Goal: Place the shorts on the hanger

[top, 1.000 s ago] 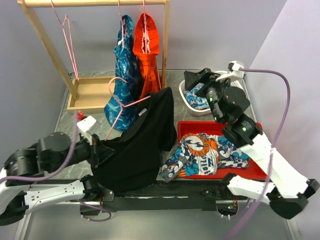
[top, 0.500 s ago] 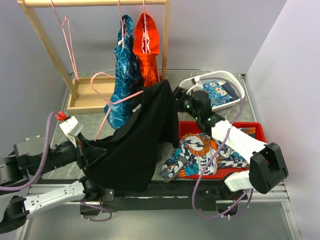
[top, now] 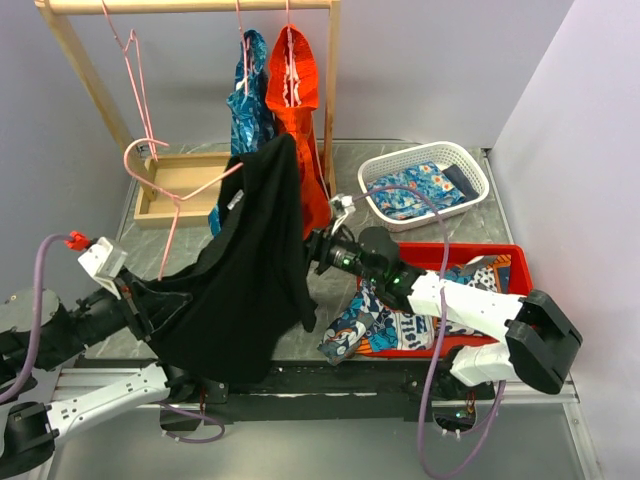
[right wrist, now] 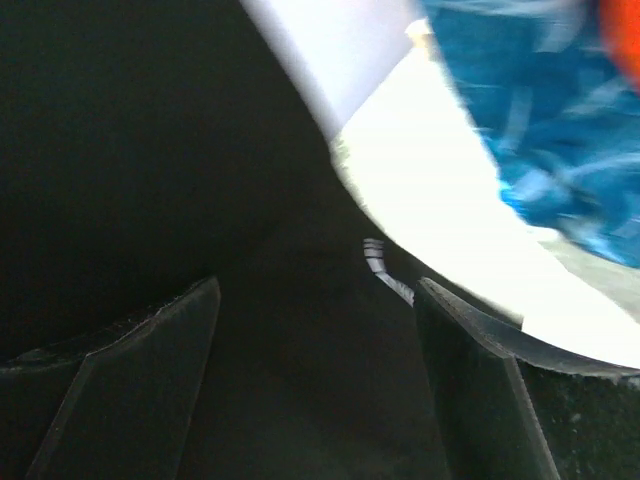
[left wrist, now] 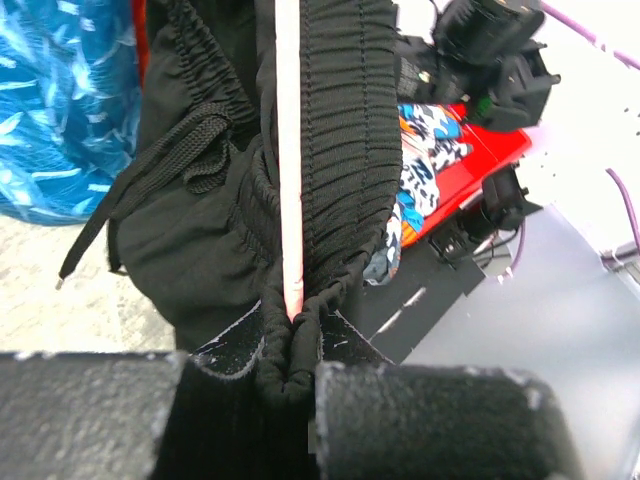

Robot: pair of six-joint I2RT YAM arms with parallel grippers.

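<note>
The black shorts [top: 250, 270] hang draped over a pink wire hanger [top: 185, 195], lifted in front of the rack. My left gripper [top: 140, 300] holds their lower left end. In the left wrist view the hanger [left wrist: 290, 150] runs down through the ribbed waistband of the shorts [left wrist: 340, 130] into my left gripper [left wrist: 290, 365], which is shut on the bunched fabric there. My right gripper [top: 312, 250] is at the right edge of the shorts. Seen from the right wrist, that gripper [right wrist: 315, 330] is open, with the shorts [right wrist: 150, 150] filling the space between its fingers.
A wooden rack [top: 90, 90] at the back carries a blue patterned garment [top: 250, 110], an orange-red garment [top: 295, 80] and a spare pink hanger [top: 130, 60]. A white basket [top: 470, 165] and a red tray [top: 500, 255] with patterned clothes sit to the right.
My left arm has pulled back to the left, lifting the shorts and hanger higher. My right arm has swung from the basket across to the shorts' right edge.
</note>
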